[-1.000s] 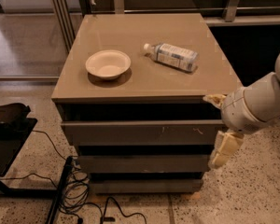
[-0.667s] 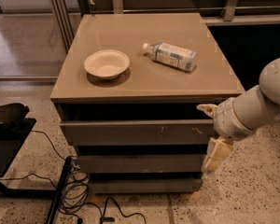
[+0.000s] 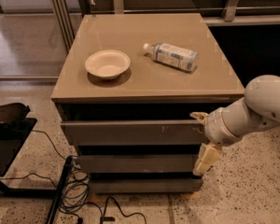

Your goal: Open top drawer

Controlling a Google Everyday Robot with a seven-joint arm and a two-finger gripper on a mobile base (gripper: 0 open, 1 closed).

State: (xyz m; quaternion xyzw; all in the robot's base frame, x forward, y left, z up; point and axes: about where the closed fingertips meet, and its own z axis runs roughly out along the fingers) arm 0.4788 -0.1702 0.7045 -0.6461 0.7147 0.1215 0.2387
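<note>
Hanging at right end of top drawer (image 3: 130, 132) | tool (image 3: 202, 138) | fingers (image 3: 206, 157) spread

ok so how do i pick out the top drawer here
Find the tan cabinet holding a bowl and a bottle. The top drawer is the uppermost of three stacked grey fronts, with the gripper at its right end; it is the tallest, with pale scuffs.

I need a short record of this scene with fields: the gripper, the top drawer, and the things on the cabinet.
gripper: open, at the right end of the top drawer
top drawer: not visibly pulled out; pale scuffs right of centre
cabinet top: white bowl on the left; plastic bottle lying on its side, to the right
</note>
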